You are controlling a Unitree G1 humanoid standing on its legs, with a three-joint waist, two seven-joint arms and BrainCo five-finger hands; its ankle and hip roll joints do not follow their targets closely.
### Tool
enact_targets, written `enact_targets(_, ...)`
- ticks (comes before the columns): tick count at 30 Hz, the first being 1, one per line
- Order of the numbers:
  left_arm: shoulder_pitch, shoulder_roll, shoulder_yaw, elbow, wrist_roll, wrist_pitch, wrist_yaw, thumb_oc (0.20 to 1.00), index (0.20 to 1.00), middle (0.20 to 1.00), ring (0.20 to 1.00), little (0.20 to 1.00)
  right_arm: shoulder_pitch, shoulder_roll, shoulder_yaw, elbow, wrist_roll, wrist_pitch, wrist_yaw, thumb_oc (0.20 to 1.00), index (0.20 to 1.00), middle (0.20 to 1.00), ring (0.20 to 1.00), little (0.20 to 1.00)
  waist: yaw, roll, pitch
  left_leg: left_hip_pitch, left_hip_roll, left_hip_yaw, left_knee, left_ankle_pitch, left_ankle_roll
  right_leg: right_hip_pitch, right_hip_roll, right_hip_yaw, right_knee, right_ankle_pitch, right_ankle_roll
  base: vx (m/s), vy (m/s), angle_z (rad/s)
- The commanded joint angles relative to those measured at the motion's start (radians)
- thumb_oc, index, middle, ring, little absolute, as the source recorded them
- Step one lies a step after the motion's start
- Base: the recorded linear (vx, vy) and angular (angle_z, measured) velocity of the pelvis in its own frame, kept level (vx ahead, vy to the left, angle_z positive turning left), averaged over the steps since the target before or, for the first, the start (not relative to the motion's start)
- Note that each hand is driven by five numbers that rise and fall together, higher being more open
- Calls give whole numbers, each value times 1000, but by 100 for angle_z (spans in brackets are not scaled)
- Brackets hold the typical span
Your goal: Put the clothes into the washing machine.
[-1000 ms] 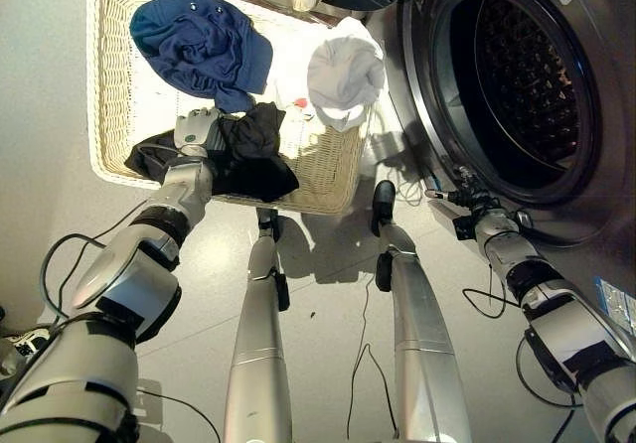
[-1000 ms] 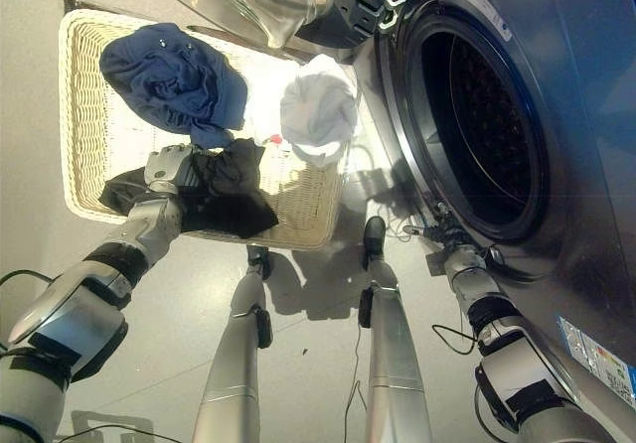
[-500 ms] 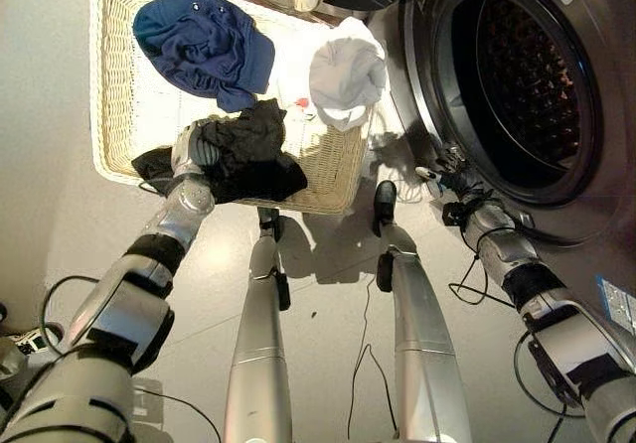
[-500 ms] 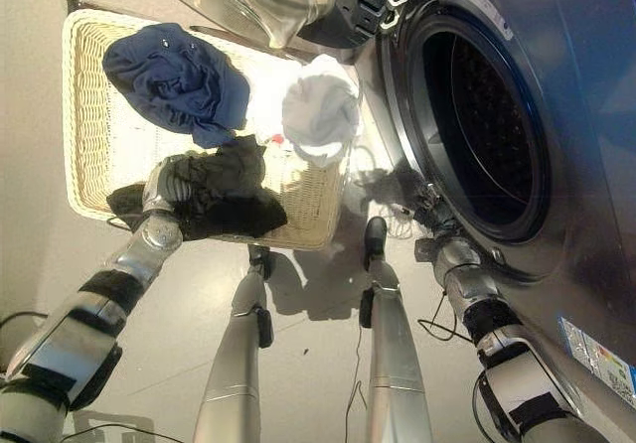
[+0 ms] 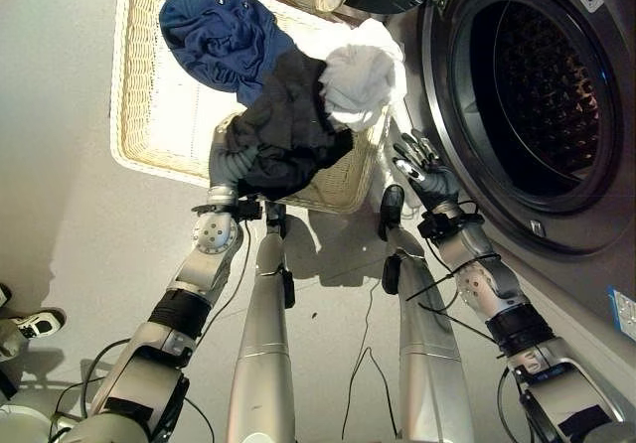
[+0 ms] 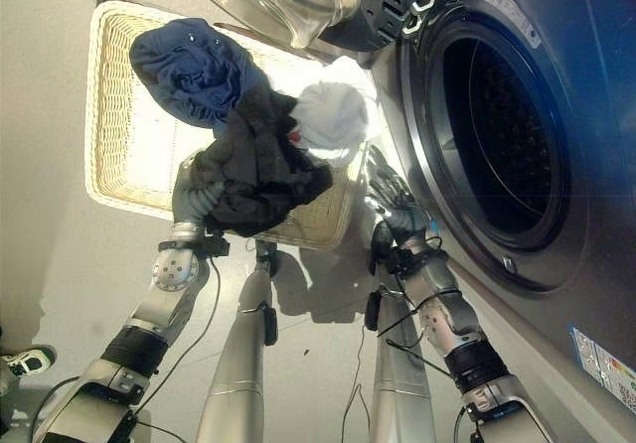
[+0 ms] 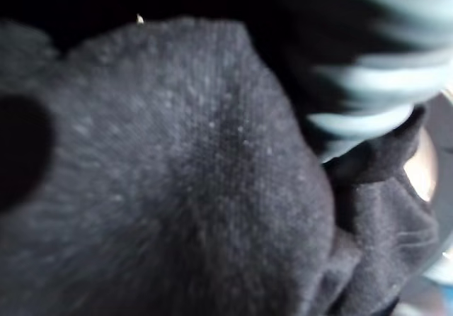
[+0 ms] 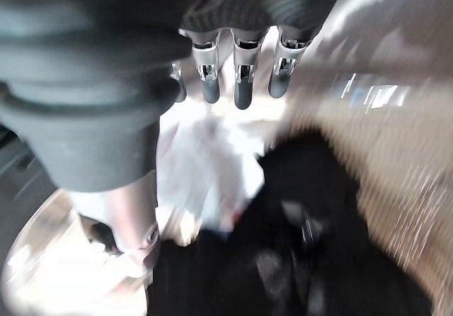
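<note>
Black garment [image 5: 288, 130] hiding L hand [image 5: 227, 160] fingers

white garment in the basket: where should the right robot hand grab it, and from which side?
Grip the bunched top of the white garment, coming from the washing machine side. It sits heaped in the wicker basket corner nearest the drum, so its crown is raised and pinchable. The black garment, held up by the left robot hand, covers its other edge. The open right robot hand is already on the free side.
</note>
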Motion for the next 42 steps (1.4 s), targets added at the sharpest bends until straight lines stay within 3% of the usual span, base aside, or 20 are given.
enact_targets(1,-27,0,27,-116,-67,-66,-90,200,200,200,200,200,13,10,17,-129,-24,14,67,1000,1000,1000,1000,1000,13,-12,1,-15,-103,-28,93,-64,88,56,46,-60,-92,89,66,0,0,0)
enact_targets(10,-39,-52,8,-236,-137,-52,-218,200,200,200,200,200,-57,38,101,-181,-23,107,78,1000,1000,1000,1000,1000,35,5,1,-15,-116,-34,92,-56,93,58,33,-71,-94,91,63,1,-12,2)
enact_targets(23,-75,-77,-37,-287,-162,10,-252,200,200,200,200,200,-131,74,153,-209,16,104,113,1000,1000,1000,1000,1000,50,17,1,-20,-132,-37,103,-50,97,55,27,-84,-90,96,60,3,-9,3)
enact_targets(37,-100,-121,-105,-316,-181,0,-301,200,200,200,200,200,-175,114,205,-238,9,101,56,1000,1000,1000,1000,1000,50,17,1,-27,-138,-29,112,-45,104,49,35,-87,-88,102,55,0,0,0)
enact_targets(38,-102,-126,-109,-317,-186,-6,-308,200,200,200,200,200,-179,115,208,-235,6,102,54,909,909,909,909,909,49,18,1,-28,-137,-27,112,-45,104,49,35,-87,-89,103,55,0,0,0)
enact_targets(39,-105,-129,-114,-321,-193,-8,-316,200,200,200,200,200,-180,116,211,-236,4,104,48,398,398,398,398,398,49,17,1,-29,-138,-27,112,-44,104,48,35,-87,-89,103,55,0,0,0)
enact_targets(40,-105,-131,-116,-322,-195,-10,-321,200,200,200,200,200,-180,117,213,-236,5,102,43,200,200,200,200,200,49,17,1,-30,-138,-27,113,-44,104,47,35,-87,-89,104,56,0,0,0)
enact_targets(42,-109,-139,-127,-334,-201,-8,-339,200,200,200,200,200,-185,117,212,-235,6,98,30,200,200,200,200,200,48,15,1,-29,-138,-25,110,-43,104,48,34,-90,-92,106,56,0,0,0)
